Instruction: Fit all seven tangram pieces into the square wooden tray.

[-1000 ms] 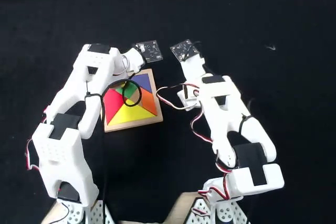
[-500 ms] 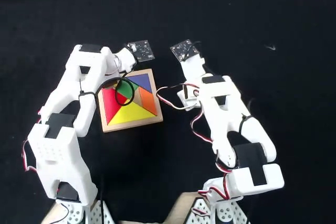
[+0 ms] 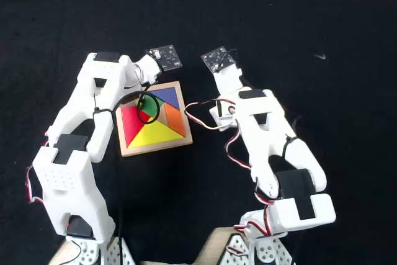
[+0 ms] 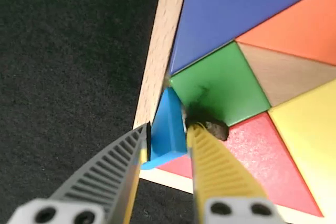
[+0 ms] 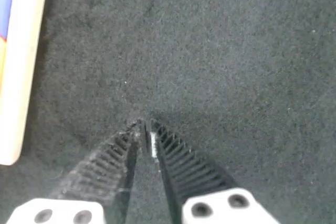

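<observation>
The square wooden tray point(image 3: 158, 146) lies on the black cloth between the two arms. In it are a dark blue triangle point(image 4: 226, 9), an orange piece point(image 4: 294, 24), a green square point(image 4: 223, 87), a red triangle point(image 4: 257, 156) and a yellow triangle point(image 4: 310, 140). A bare wooden patch point(image 4: 283, 74) shows between orange and yellow. My left gripper point(image 4: 168, 127) is opening around a small light blue triangle point(image 4: 167, 124), which stands tilted against the tray's rim point(image 4: 157, 51) beside the green square. My right gripper point(image 5: 144, 127) is shut on nothing, low over the cloth just beside the tray's edge point(image 5: 21, 66).
Black cloth point(image 3: 322, 41) covers the whole table, with open room to the right and in front of the tray. The left arm point(image 3: 99, 97) leans over the tray's left side. The right arm point(image 3: 254, 116) stands close to its right side.
The left arm has swung a little to the left, so more of the tray's pieces show in the high view. The right arm has kept still.
</observation>
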You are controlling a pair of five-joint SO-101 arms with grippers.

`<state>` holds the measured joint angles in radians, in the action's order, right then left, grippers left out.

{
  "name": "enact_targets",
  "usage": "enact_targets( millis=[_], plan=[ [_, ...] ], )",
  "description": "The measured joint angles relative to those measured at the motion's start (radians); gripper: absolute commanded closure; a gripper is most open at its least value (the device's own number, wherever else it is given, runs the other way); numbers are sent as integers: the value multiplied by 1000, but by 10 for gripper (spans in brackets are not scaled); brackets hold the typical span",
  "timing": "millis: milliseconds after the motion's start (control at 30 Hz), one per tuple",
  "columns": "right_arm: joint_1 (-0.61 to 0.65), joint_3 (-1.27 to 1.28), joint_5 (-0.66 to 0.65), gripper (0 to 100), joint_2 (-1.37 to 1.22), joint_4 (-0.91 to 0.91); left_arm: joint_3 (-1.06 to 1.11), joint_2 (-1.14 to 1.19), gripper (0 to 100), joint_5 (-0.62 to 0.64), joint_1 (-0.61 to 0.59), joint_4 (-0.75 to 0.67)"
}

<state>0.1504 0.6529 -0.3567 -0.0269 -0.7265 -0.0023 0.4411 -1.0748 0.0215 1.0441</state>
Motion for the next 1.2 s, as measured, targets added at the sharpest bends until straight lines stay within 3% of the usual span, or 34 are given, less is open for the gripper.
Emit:
enact_targets(
  millis=[300, 467, 667, 800, 900, 967, 1067, 1200],
  plan=[
    [0, 0, 0, 987, 0, 0, -28, -160, 867, 9, 0, 169],
    [0, 0, 0, 987, 0, 0, -20, -269, 867, 9, -6, 187],
    [0, 0, 0, 987, 0, 0, 117, -235, 867, 28, -58, -3],
    [0, 0, 0, 987, 0, 0, 124, -241, 867, 259, -124, -41],
    [0, 0, 0, 987, 0, 0, 124, -305, 925, 488, -170, 60],
    [0, 0, 0, 987, 0, 0, 130, -399, 977, 608, -183, 164],
    [28, 0, 0, 987, 0, -2, 209, -580, 954, 750, -183, 262],
    [118, 0, 0, 987, 0, -34, 397, -792, 972, 930, -187, 215]
  ],
)
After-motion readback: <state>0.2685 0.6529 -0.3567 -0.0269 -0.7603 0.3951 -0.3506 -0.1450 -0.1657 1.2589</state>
